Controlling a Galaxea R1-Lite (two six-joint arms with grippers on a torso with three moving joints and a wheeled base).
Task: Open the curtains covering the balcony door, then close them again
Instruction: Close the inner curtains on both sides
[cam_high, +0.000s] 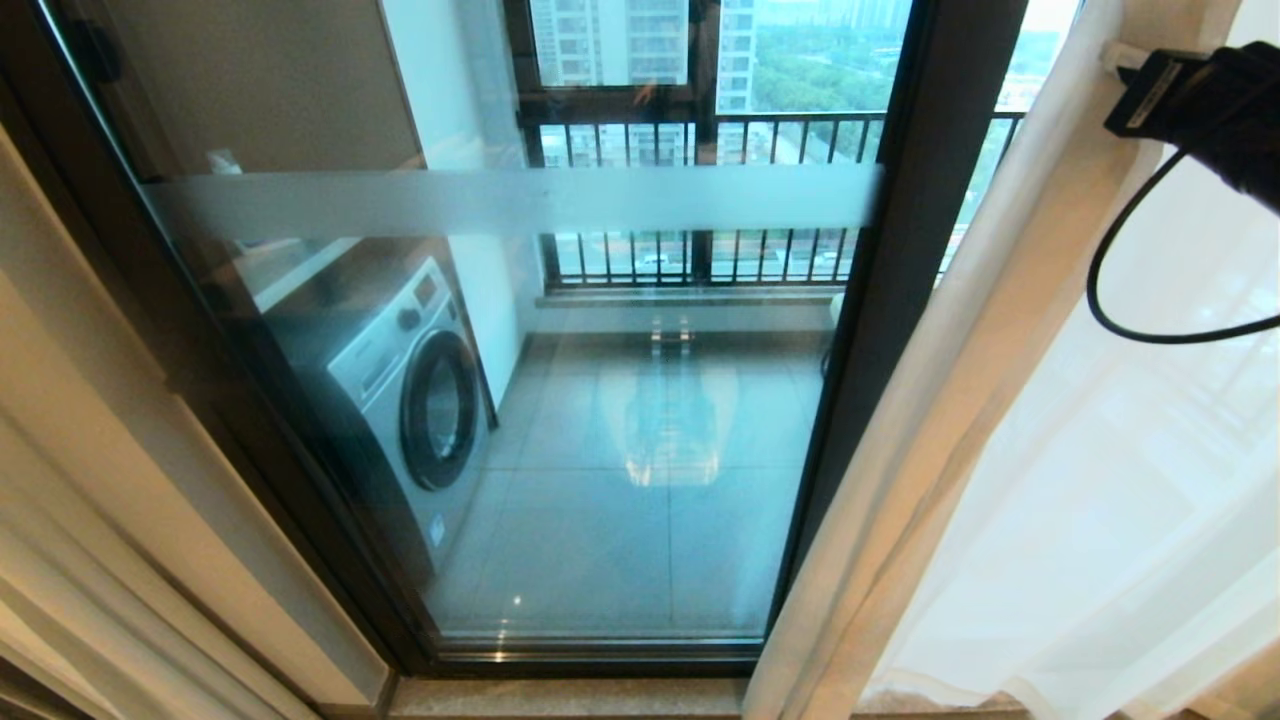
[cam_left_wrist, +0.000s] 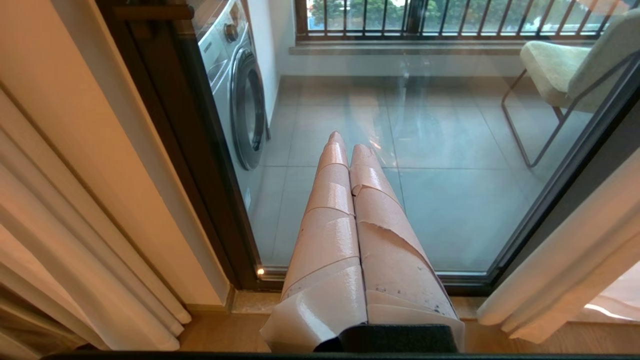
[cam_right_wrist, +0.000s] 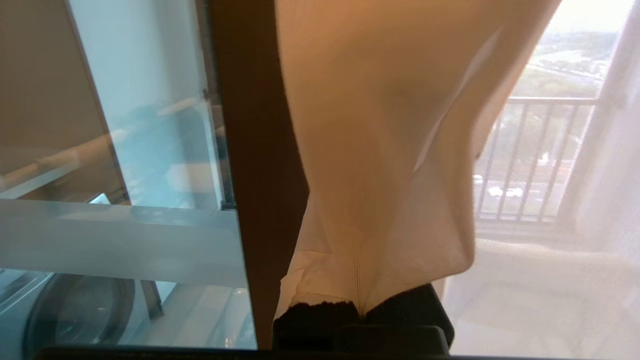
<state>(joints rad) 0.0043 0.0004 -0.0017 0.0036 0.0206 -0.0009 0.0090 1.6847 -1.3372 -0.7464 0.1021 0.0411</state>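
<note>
The balcony door (cam_high: 905, 280) has a dark frame, and its glass pane with a frosted band (cam_high: 500, 200) stands uncovered in the head view. A sheer white curtain (cam_high: 1100, 480) hangs bunched at the right, its folded edge running down past the frame. My right gripper (cam_high: 1118, 58) is high at the upper right, shut on that edge. In the right wrist view the cream fabric (cam_right_wrist: 380, 150) drapes over the gripper (cam_right_wrist: 357, 295) and hides its fingers. My left gripper (cam_left_wrist: 348, 142), tape-wrapped, is shut on nothing and points at the glass low down, away from the curtain (cam_left_wrist: 565, 270).
Thick beige drapes (cam_high: 60, 500) hang along the wall on the left. Behind the glass are a washing machine (cam_high: 400, 390), a black railing (cam_high: 700, 140) and a chair (cam_left_wrist: 565, 65). A stone sill (cam_high: 560, 700) runs under the door. A black cable (cam_high: 1100, 280) loops from my right arm.
</note>
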